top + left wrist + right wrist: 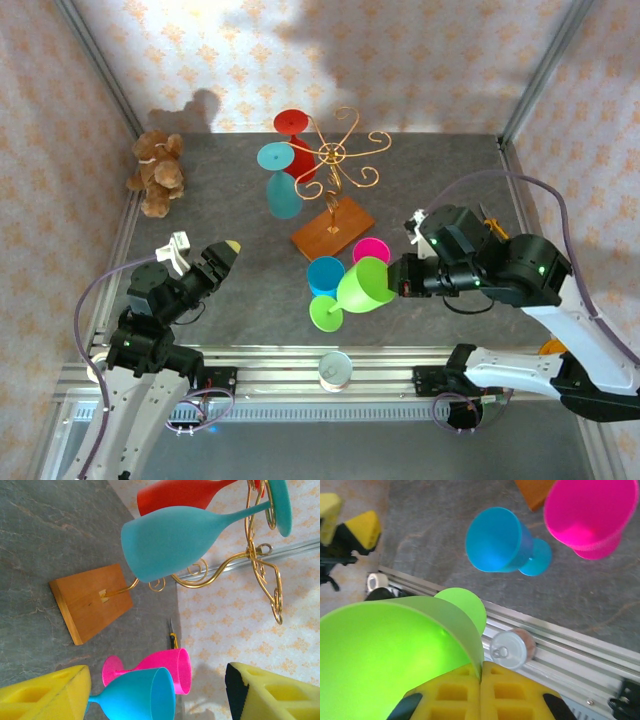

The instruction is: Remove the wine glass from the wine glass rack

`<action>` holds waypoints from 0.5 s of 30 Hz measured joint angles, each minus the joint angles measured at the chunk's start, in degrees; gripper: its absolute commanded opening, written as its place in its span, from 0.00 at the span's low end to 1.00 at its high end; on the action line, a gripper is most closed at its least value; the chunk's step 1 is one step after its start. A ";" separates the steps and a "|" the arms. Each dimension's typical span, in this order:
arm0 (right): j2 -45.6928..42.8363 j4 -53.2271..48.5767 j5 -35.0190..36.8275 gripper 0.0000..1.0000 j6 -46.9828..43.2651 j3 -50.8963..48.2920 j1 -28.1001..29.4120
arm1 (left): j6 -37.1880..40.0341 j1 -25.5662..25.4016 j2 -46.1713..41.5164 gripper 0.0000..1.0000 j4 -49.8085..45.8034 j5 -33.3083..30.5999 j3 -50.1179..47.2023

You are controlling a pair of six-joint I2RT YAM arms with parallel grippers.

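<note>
Beside blue glass (pixel 325 273), pink glass (pixel 371 249): right claw (pixel 397 277) grips green glass (pixel 364 286); left claw (pixel 157 682) spread.

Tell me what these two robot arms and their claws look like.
Both the left arm and right arm have black jointed upper parts with green lights and white lower links. The left gripper and right gripper each end in two blocky yellow fingers with hollowed pockets. A purple cable loops along each arm.
</note>
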 measured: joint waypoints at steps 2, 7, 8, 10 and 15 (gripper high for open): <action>-0.92 -0.92 0.55 0.00 0.37 -0.98 0.00 | 0.00 0.00 0.28 0.70 -0.02 0.00 0.00; -2.36 -3.78 2.12 0.00 1.03 -2.27 0.00 | 0.02 0.00 0.90 0.70 -0.02 -0.31 0.00; -2.43 -4.09 2.49 0.00 1.07 -2.43 0.00 | 0.02 0.00 1.09 0.70 -0.02 -0.39 0.00; -2.40 -4.85 3.34 0.00 1.20 -3.21 0.00 | 0.04 0.00 1.81 0.70 -0.02 -0.42 0.00; -2.21 -4.98 4.85 0.00 1.60 -7.37 0.00 | 0.04 0.00 3.34 0.70 -0.02 -0.50 0.00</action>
